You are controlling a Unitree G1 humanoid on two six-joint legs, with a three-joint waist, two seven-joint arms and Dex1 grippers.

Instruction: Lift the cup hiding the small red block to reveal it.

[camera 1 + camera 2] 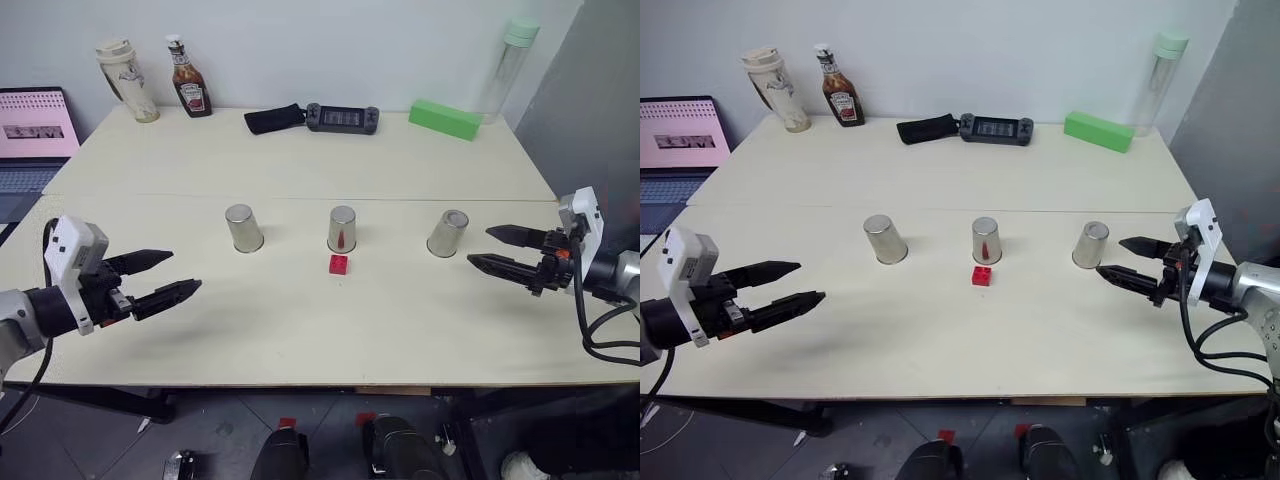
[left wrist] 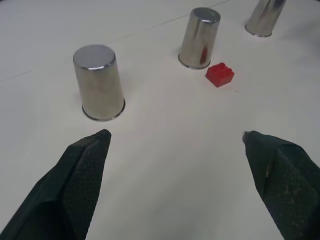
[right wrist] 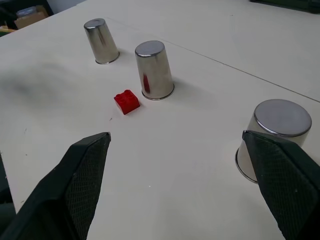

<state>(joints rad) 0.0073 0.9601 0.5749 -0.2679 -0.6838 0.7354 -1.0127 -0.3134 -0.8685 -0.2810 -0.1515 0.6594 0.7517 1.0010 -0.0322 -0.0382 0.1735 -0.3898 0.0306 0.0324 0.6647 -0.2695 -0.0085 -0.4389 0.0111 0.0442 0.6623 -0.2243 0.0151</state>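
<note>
On the table stand three upturned silver metal cups point(image 1: 244, 228) point(image 1: 342, 229) point(image 1: 448, 233), with one small red block point(image 1: 339, 264) at six o'clock of the middle one, plus one ketchup bottle point(image 1: 188, 79), one beige travel mug point(image 1: 127, 81), one green box point(image 1: 445, 119), one handheld game console point(image 1: 342, 118) and one clear green-capped bottle point(image 1: 506, 68).

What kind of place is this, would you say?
Probably an office or lab test bench: a pale worktable against a bare wall, a laptop beside it, and a handheld game console and ketchup bottle along the back.
</note>
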